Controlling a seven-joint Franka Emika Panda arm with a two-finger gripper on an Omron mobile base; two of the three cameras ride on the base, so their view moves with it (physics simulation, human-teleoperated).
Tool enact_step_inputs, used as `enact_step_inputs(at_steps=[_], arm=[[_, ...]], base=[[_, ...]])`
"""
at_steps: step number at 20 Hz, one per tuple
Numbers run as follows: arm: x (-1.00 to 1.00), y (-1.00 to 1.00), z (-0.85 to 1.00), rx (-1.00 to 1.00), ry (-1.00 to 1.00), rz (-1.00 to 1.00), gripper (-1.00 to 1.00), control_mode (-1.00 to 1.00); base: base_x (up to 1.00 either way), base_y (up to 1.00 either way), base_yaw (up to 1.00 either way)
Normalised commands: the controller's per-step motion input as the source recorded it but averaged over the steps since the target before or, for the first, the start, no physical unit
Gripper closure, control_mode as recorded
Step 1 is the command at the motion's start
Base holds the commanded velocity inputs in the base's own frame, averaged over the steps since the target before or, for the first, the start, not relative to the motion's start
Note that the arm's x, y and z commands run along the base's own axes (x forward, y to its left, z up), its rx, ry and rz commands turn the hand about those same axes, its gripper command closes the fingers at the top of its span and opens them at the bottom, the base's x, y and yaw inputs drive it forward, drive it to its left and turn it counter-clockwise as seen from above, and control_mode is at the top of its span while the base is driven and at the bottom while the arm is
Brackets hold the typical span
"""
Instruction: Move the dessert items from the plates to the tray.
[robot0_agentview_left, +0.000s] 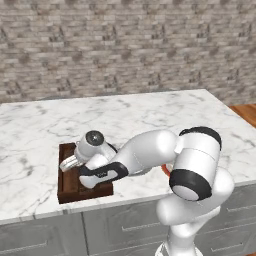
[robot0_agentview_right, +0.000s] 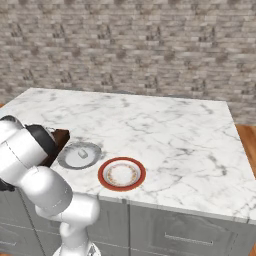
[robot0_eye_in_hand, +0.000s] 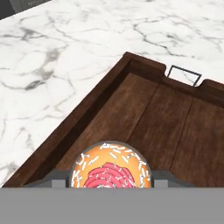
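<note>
We count one tray (robot0_eye_in_hand: 144, 113), dark brown wood, with one wire handle (robot0_eye_in_hand: 184, 75) showing at its far end. We count two plates: one grey plate (robot0_agentview_right: 70, 161) and one red-rimmed plate (robot0_agentview_right: 121, 174). We count two dessert items: one cupcake (robot0_eye_in_hand: 110, 169) with a pink and red top under white sprinkles, and one small white sweet (robot0_agentview_right: 82, 154) on the grey plate. We count one marble counter (robot0_agentview_right: 165, 130) and one robot arm (robot0_agentview_left: 150, 155).
</note>
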Motion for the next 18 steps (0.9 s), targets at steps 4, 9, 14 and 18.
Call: enact_step_inputs(at_steps=[4, 9, 14, 18], arm=[[0.0, 0.0, 0.0, 0.0, 0.0, 0.0, -1.0, -1.0], [0.03, 0.0, 0.07, 0.01, 0.0, -0.01, -1.0, -1.0], [0.08, 0.0, 0.53, 0.03, 0.01, -0.06, -1.0, -1.0], [0.04, -0.01, 0.53, 0.01, 0.03, -0.08, -1.0, -1.0]], base=[[0.0, 0.0, 0.0], [0.0, 0.0, 0.0], [0.0, 0.0, 0.0], [0.0, 0.0, 0.0]])
